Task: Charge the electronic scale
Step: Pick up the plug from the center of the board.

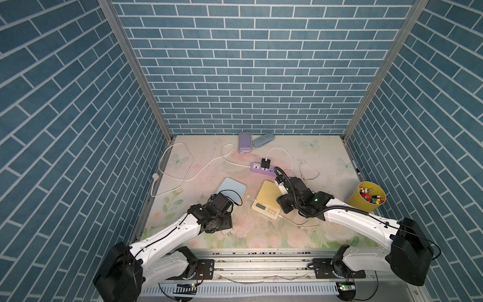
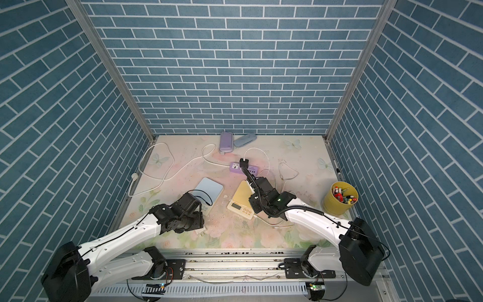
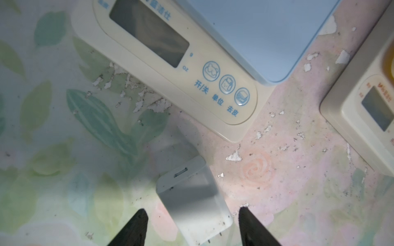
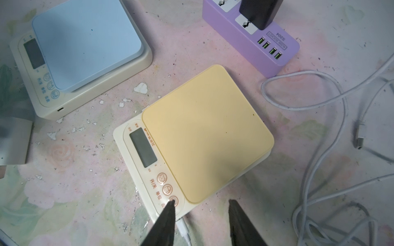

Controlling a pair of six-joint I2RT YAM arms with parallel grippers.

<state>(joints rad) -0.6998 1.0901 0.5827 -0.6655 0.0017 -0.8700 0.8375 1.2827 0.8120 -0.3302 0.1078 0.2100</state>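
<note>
Two electronic scales sit mid-table: a blue-topped scale (image 1: 231, 189) (image 3: 255, 32) and a yellow-topped scale (image 1: 266, 194) (image 4: 206, 132). A white cable plug (image 4: 183, 228) is in the yellow scale's side port. A white charger adapter (image 3: 191, 202) (image 1: 228, 233) lies flat on the table. My left gripper (image 3: 191, 209) is open and straddles the adapter, with a gap on each side. My right gripper (image 4: 201, 202) is open and empty above the yellow scale's button corner, over that plug. A purple power strip (image 1: 262, 167) (image 4: 251, 40) lies behind the scales.
A black charger (image 1: 265, 163) with a white cable is plugged into the strip. Loose white cables (image 4: 319, 102) lie right of the yellow scale, one with a free connector (image 4: 360, 140). A yellow cup of markers (image 1: 366, 200) stands far right. Two cases (image 1: 245, 141) rest at the back wall.
</note>
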